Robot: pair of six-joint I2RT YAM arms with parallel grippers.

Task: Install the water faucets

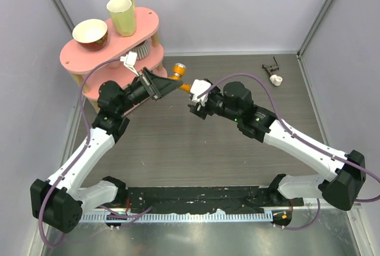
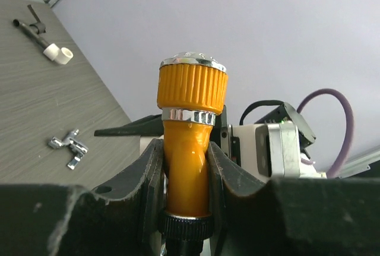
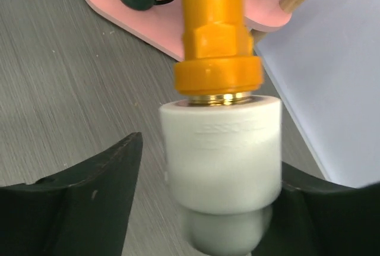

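1. Nearest the bases, both arms reach in over the grey desk (image 1: 178, 155) and meet above its middle.
2. The left end effector (image 2: 185, 158) is clamped on the body of the orange tap (image 2: 189, 89). It holds the tap clear of the desk, silvery knob pointing away from the wrist.
3. The white fitting (image 3: 221, 149) sits on the tap's other end, with a thin band of brass thread showing between the 2 parts. The right end effector (image 3: 212, 167) stands wide around it. Bare desk shows between 1 finger and the fitting; whether the other finger touches it cannot be told.
4. The step in hand looks to be screwing the fitting home, and it appears nearly seated. The next move likely calls for the right fingers to close squarely on the fitting and turn it. The left grip would need to hold the tap firm and in line so the thread does not cross.
5. Only the right wrist view shows the thread gap, though the fitting is blurred there. Only the left wrist view shows the fingers on the tap and a small silver tap piece (image 2: 68, 146) lying on the desk.
6. Farthest off, a dark tap piece with a white end (image 1: 272, 73) lies at the desk's far right. The pink shelf (image 1: 142, 21) at far left carries a bowl (image 1: 90, 33) and a cup (image 1: 122, 17).
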